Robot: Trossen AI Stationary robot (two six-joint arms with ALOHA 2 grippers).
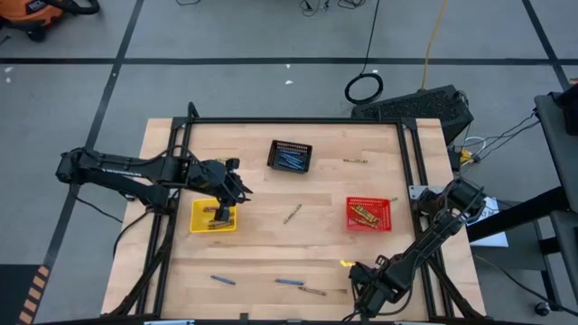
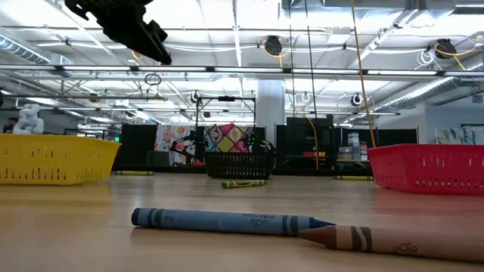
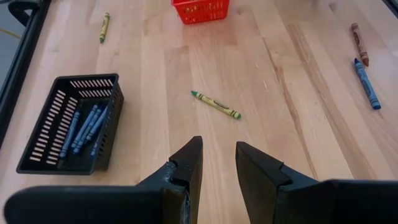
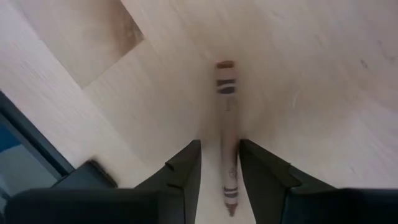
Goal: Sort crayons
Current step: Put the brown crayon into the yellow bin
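Right gripper (image 4: 217, 165) straddles a brown crayon (image 4: 226, 118) between parted fingers.

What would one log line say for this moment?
left gripper: open, empty, above yellow basket | right gripper: open, straddling brown crayon

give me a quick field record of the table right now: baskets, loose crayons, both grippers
black basket: far middle, holds blue crayons
yellow basket: left side, under the left gripper
red basket: right side, holds crayons
green crayon: loose, table centre
blue crayon: loose, near edge
left gripper: open, empty, above the yellow basket
right gripper: near right corner, fingers either side of a brown crayon lying on the table
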